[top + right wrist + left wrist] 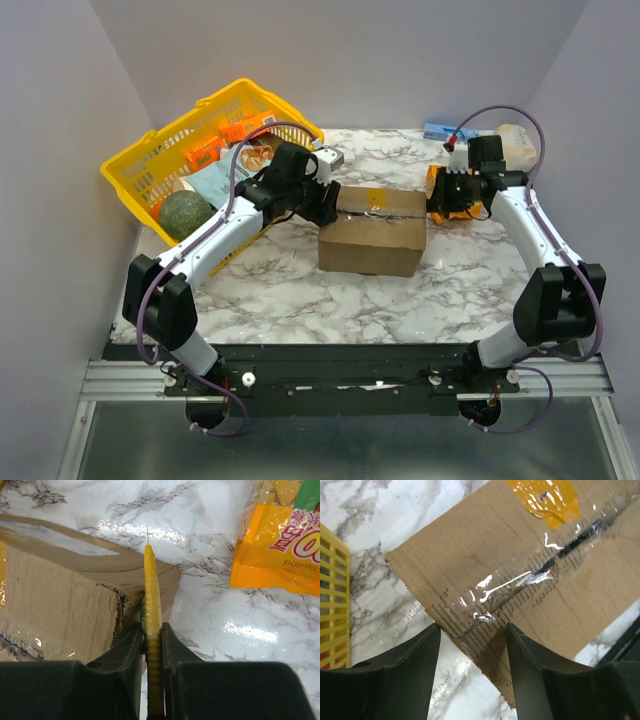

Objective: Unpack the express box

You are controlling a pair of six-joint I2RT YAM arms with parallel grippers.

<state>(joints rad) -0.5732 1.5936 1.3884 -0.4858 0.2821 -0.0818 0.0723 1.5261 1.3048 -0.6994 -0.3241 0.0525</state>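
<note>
The express box is a brown carton in the middle of the marble table, closed, with a clear tape seam and a yellow sticker on top. My left gripper is open at the box's left end. In the left wrist view the gripper straddles the box's edge, one finger over the cardboard and one over the table. My right gripper is at the box's right end. In the right wrist view it is shut on a yellow utility knife, blade pointing forward beside the box's corner.
A tilted yellow plastic basket with a green round fruit and packets stands at the back left. An orange snack bag lies at the right rear, near a blue item. Grey walls close in both sides.
</note>
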